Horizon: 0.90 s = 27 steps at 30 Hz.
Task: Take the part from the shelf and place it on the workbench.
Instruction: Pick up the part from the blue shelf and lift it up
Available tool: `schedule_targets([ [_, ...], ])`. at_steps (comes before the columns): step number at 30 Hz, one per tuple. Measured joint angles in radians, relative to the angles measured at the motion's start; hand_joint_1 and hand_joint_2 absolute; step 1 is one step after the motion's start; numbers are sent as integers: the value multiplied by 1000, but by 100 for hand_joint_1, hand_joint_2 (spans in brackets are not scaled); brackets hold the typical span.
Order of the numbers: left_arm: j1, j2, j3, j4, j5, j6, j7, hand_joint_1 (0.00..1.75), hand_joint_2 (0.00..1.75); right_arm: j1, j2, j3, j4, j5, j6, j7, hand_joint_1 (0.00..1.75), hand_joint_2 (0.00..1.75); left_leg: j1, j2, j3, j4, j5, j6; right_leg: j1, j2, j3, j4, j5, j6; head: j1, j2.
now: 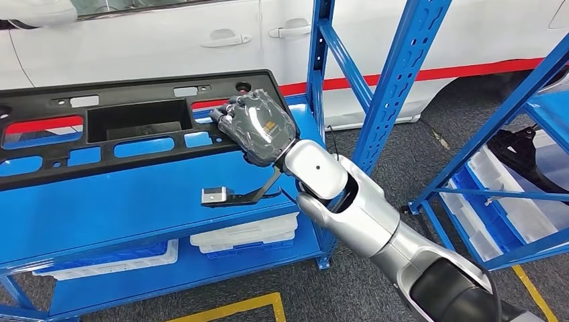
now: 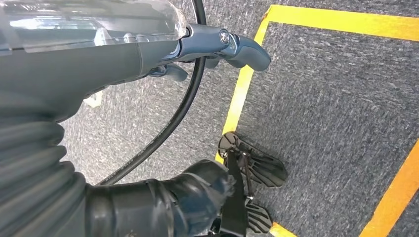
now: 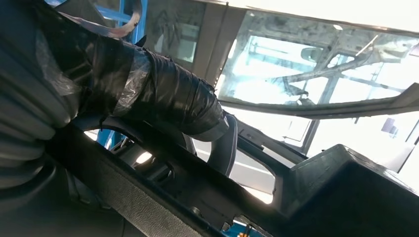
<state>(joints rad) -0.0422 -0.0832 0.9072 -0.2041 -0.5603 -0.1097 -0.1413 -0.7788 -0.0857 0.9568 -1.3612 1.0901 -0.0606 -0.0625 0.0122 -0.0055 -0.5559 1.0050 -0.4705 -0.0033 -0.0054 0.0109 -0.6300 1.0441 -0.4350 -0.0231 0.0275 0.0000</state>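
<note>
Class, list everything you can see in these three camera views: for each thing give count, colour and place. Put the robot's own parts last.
Long black plastic panel part: one, black, held up over the upper shelf board.
Blue metal shelf rack: one in front, blue; a second blue rack stands at right.
White plastic trays: a stack, white, on the lower shelf.
White car with red stripe: one, behind the racks.
Yellow floor tape: yellow lines on grey carpet.
Right hand: one, grey, fingers wrapped over the panel's edge.
Left hand: one, grey, hanging above the floor, holding nothing.
</note>
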Motion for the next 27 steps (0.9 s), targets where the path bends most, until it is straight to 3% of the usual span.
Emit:
schedule_targets([
  [17,-9,8,0,0,-27,-8,-31,0,175,46,-52,-25,-24,2,-56,-14,175,175,0,0,0,0,0,0,0,0,0,0,0,0,0,0],
  [21,-9,10,0,0,-37,3,-42,0,175,63,-57,-38,-33,-35,-66,-27,175,175,-3,-1,-3,9,-4,14,-6,0,1,-4,3,9,0,0],
  [24,-9,10,0,0,-45,10,-49,0,175,72,-62,-49,-37,-44,-66,-34,175,175,-1,2,6,-13,15,26,-6,0,5,-9,4,21,0,0],
  [25,-9,10,0,0,-48,11,-50,0,175,74,-64,-52,-38,-44,-66,-34,175,175,2,4,11,-27,24,31,-5,-1,0,3,-10,24,0,0],
  [27,-10,10,0,0,-54,16,-51,0,175,80,-70,-55,-38,-44,-70,-34,175,175,6,9,14,-43,37,36,-7,-3,-34,88,-70,29,0,0],
])
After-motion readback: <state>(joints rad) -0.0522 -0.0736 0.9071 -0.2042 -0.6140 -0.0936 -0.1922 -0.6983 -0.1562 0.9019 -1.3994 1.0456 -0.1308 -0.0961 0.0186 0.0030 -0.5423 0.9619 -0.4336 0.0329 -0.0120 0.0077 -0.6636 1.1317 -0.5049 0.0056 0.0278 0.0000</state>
